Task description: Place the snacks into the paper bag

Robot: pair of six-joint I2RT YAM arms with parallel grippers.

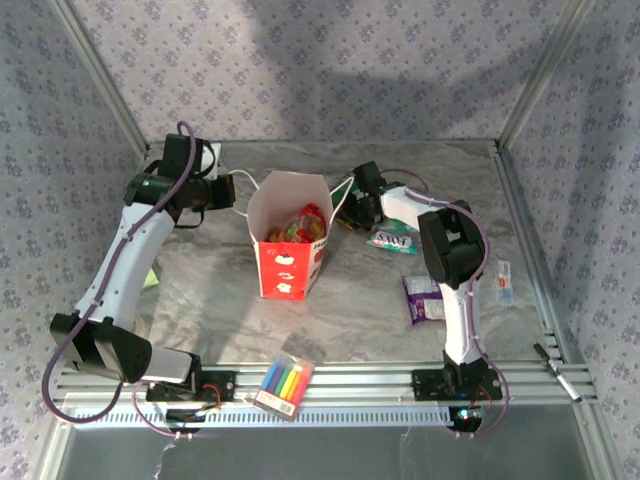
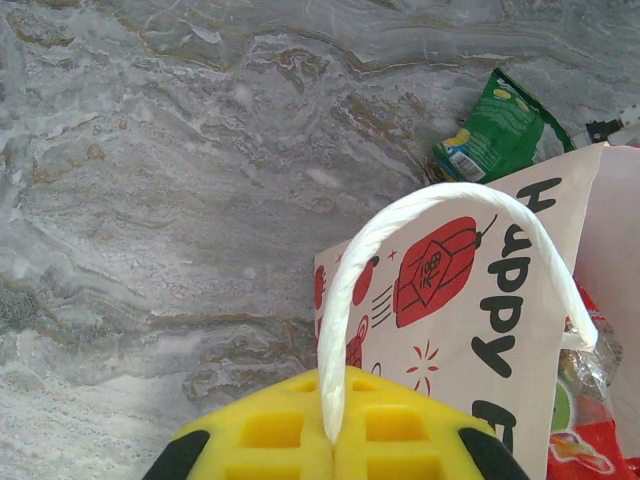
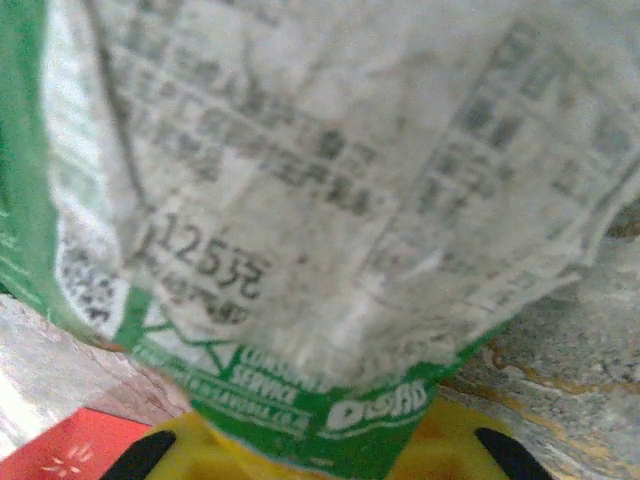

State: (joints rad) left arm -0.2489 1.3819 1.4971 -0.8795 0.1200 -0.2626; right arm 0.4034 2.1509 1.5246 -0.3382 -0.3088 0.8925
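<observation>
My left gripper [image 2: 333, 445] is clenched on the white string handle [image 2: 440, 215] of the paper bag [image 1: 290, 265]. Its yellow pads [image 2: 270, 430] are pressed together with the cord rising from between them. The bag stands upright and open. It has a red front with white prints, and a white side with red lantern-shaped prints and black "Happy" lettering. Inside it I can see crinkly packets [image 1: 300, 225] in orange and red, bunched below the rim.

My right gripper [image 3: 320, 450] is low over the table just right of the bag, grasping the green packet [image 3: 300, 200] by its lower edge. That wrist camera is so close and blurred that I judge the pinch mainly from the foil tucked between the pads. The packet's back faces the camera: a wrinkled white panel of small print, framed in green.

On the table [image 1: 200, 290] just right of the bag the teal-white packet [image 1: 392, 240] lies flat. The purple packet [image 1: 422, 298] lies farther out to the bag's right, toward the near edge. Both are apart from the bag.
</observation>
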